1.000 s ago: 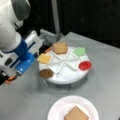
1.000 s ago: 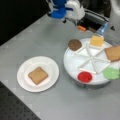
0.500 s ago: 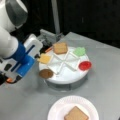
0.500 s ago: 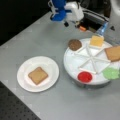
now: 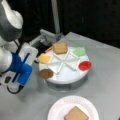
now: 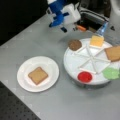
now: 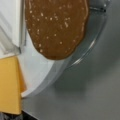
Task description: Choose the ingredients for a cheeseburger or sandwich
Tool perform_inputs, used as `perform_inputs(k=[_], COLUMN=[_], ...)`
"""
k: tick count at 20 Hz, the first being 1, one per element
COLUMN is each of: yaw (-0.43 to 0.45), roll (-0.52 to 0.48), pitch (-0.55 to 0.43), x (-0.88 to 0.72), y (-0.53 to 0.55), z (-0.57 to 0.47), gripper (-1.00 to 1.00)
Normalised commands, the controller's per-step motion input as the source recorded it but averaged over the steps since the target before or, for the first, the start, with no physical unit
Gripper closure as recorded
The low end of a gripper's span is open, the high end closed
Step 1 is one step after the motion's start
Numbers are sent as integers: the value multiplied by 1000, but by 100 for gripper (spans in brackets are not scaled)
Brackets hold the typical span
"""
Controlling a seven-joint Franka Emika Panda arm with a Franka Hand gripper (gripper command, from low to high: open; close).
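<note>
In a front view the blue-and-white gripper (image 5: pixel 37 58), its opening not discernible, hovers beside the white divided tray (image 5: pixel 65 75) holding the dark brown round patty (image 5: pixel 46 73), yellow cheese square (image 5: pixel 44 58) and a brown toast square (image 5: pixel 60 47); in a front view another brown toast piece (image 6: pixel 37 75) lies on the white paper plate (image 6: pixel 25 82); the wrist view shows patty (image 7: pixel 56 25) and cheese (image 7: pixel 10 85) close below.

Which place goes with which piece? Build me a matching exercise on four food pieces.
Things:
1. toast square
2. patty
3. cheese square
4. red disc

Places:
A. tray compartment next to the patty
B. tray edge nearest the paper plate
C. on the paper plate
D. tray compartment nearest the blue gripper

Pairs: 1-C, 2-D, 3-A, 4-B
</note>
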Motion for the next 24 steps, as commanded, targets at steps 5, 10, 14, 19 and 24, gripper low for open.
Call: perform_inputs(k=[5, 10, 14, 19, 24], yaw=[204, 212, 195, 166, 144], roll=[601, 553, 498, 447, 403], pitch=[-91, -51, -39, -42, -35], x=[177, 275, 333, 373, 358], y=[-248, -251, -310, -297, -275], z=[-181, -173, -119, -102, -91], gripper=[-100, -100, -100, -100, -100])
